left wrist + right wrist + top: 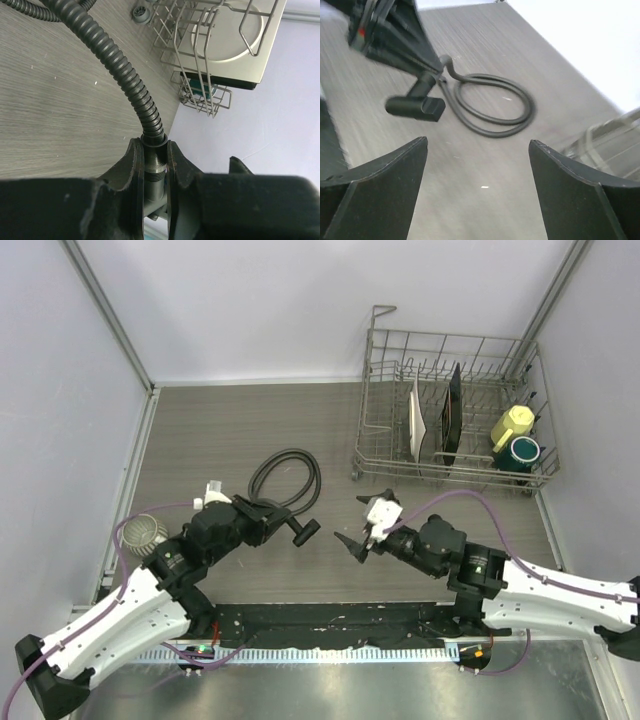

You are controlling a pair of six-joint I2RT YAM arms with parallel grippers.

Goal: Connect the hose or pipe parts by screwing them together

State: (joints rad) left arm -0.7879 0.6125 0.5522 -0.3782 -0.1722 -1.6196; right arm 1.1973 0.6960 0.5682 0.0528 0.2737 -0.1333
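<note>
Two grippers were observed over the table (210, 425): the left gripper (284, 527) was seen clamped on the end connector (154, 167) of the hose (125, 75), while the right gripper (477, 142) was found with its jaws spread wide and nothing between them. The T-shaped fitting (417, 104) was seen at the held end of the hose, raised off the table between the two grippers (whether its thread was fully seated could not be told). It was judged that, for any tightening, the right jaws should be brought square across the fitting's crossbar, in line with the connector's axis, and the turning done against a firm left hold, so that the thread is not crossed. The rest of the hose was noted lying looped on the table behind the left gripper. Bare table was noted between the grippers and beyond them. The dish rack (455, 478) stood well apart at the right rear, and the walls (60, 390) were not judged a hindrance.
</note>
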